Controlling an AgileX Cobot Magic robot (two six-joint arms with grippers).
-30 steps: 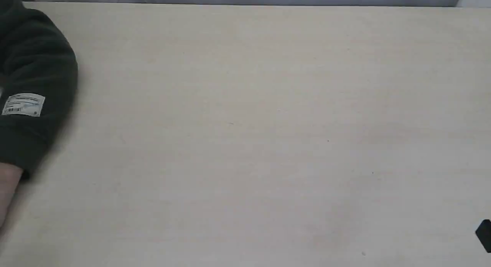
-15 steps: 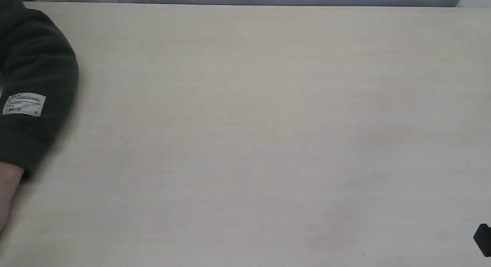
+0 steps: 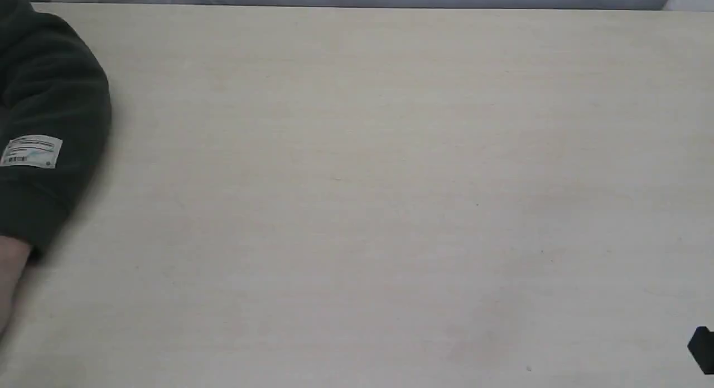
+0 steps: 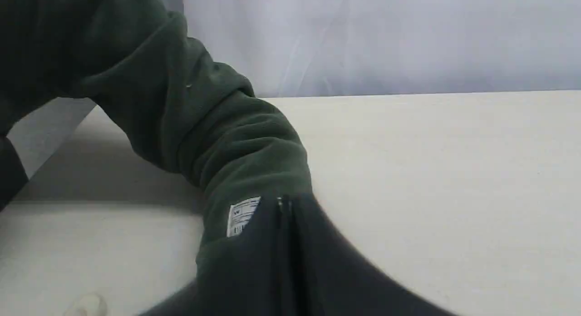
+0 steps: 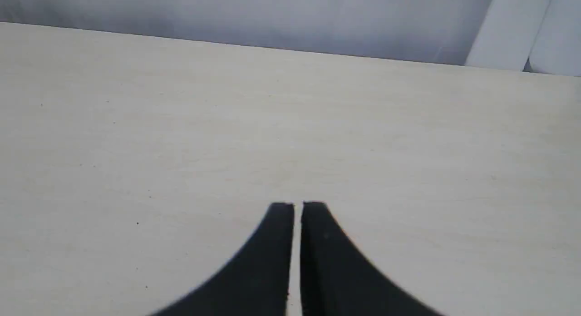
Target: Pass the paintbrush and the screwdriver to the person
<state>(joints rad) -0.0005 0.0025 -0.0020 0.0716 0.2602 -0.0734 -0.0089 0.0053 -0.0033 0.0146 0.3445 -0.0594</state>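
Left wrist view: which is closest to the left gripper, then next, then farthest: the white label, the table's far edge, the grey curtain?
1. white label, on the green sleeve, right beside the left gripper.
2. table's far edge, well past the sleeve.
3. grey curtain, behind that edge, farthest.

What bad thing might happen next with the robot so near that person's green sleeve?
1. The left end effector sits very close to the person; any move there might bump the arm.
2. No paintbrush or screwdriver shows in any view, and the right end effector looks shut on nothing above the table, so there may be nothing to hand over.
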